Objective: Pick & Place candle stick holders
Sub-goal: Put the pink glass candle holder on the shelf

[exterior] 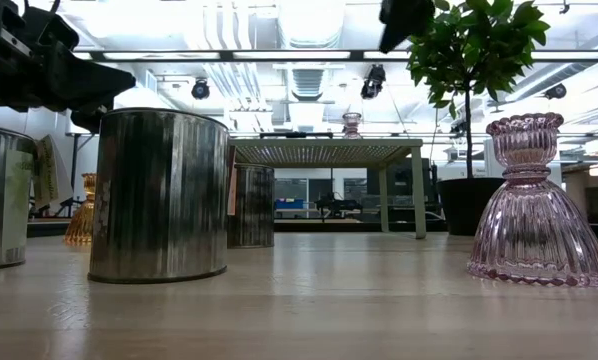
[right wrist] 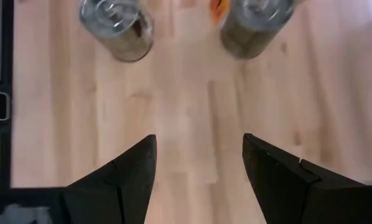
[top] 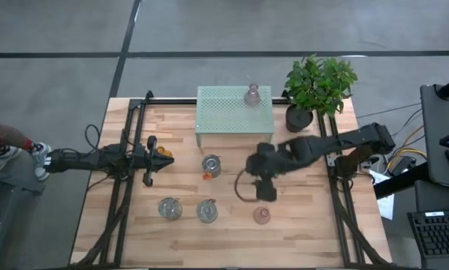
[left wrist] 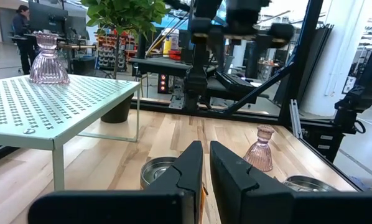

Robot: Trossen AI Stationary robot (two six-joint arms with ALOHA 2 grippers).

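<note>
Wood table (top: 299, 240), right gripper (right wrist: 198, 171) open — empty

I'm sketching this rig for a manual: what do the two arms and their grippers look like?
Both arms are dark, almost black, built of chunky jointed segments with a thin black cable looping beside each. The left gripper ends in two flat, angular black fingers; the right gripper has two broad, wedge-shaped dark fingers. No markings show on either.

We count three silvery round jars (top: 211, 166), two pink holders (top: 262, 216) and one amber holder (top: 163, 153). One pink holder (top: 252, 95) stands on the green mesh shelf (top: 224, 112); one potted plant (top: 314, 90) sits beside that shelf.
</note>
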